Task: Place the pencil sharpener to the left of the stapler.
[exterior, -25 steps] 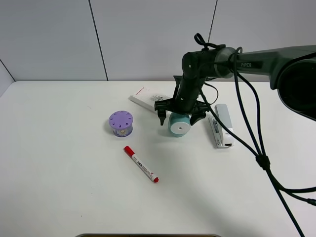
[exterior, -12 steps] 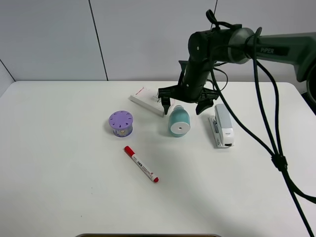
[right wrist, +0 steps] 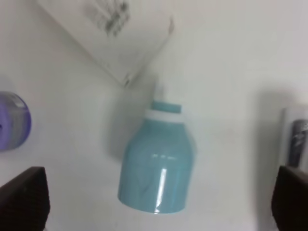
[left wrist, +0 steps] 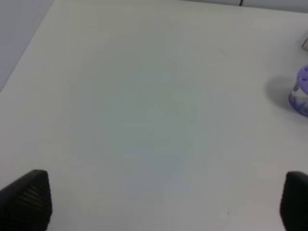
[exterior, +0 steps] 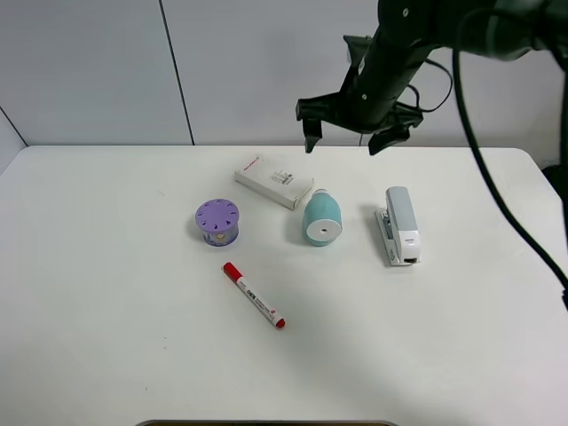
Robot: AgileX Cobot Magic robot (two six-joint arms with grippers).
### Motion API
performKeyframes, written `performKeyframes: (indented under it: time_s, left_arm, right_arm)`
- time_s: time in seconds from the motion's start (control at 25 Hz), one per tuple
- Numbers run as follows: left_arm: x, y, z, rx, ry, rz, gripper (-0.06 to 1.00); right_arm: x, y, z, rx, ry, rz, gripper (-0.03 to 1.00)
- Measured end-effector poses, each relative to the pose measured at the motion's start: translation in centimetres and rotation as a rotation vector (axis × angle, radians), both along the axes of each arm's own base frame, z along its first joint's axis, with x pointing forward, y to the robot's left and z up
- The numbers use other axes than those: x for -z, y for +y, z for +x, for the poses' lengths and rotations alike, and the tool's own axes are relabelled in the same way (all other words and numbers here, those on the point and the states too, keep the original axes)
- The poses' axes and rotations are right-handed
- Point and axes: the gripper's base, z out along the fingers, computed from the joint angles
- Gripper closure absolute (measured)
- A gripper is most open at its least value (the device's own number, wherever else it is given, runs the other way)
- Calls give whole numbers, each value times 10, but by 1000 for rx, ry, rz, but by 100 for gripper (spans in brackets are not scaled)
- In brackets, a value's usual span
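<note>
The teal pencil sharpener [exterior: 321, 218] lies on its side on the white table, its white round face toward the front; the right wrist view shows its teal body [right wrist: 159, 171] from above. The silver-grey and white stapler [exterior: 400, 224] lies a short way to its right, and only its edge [right wrist: 297, 137] shows in the right wrist view. My right gripper [exterior: 351, 136] hangs open high above and behind the sharpener, holding nothing. My left gripper [left wrist: 159, 202] is open over bare table, with only its dark fingertips [left wrist: 26, 197] showing.
A flat white box [exterior: 274, 180] lies just behind-left of the sharpener. A purple round holed container [exterior: 217, 221] stands further left, also at the edge of the left wrist view [left wrist: 301, 91]. A red-capped marker [exterior: 254, 295] lies toward the front.
My right gripper has let go of the sharpener and risen up and back, away from the table. The sharpener stays lying left of the stapler.
</note>
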Motion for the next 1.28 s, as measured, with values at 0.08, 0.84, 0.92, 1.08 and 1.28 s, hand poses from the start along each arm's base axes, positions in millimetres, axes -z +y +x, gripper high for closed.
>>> performKeyframes:
  time_s: [0.08,0.84,0.92,1.08,1.28]
  left_arm:
    - [0,0,0,0,0,0,-1]
    - [0,0,0,0,0,0,-1]
    - [0,0,0,0,0,0,-1]
    - [0,0,0,0,0,0,-1]
    - [0,0,0,0,0,0,-1]
  right_arm:
    - [-21,-5,-7,-5,-55,2,6]
    - [-181,-104,-122,3,-449,-52,6]
    - [-193,-113,-138,5,-491,-68,6]
    - [-214,-131,-175,13,-577,-90,6]
    - [-240,-156,-234,29,-719,-71,6]
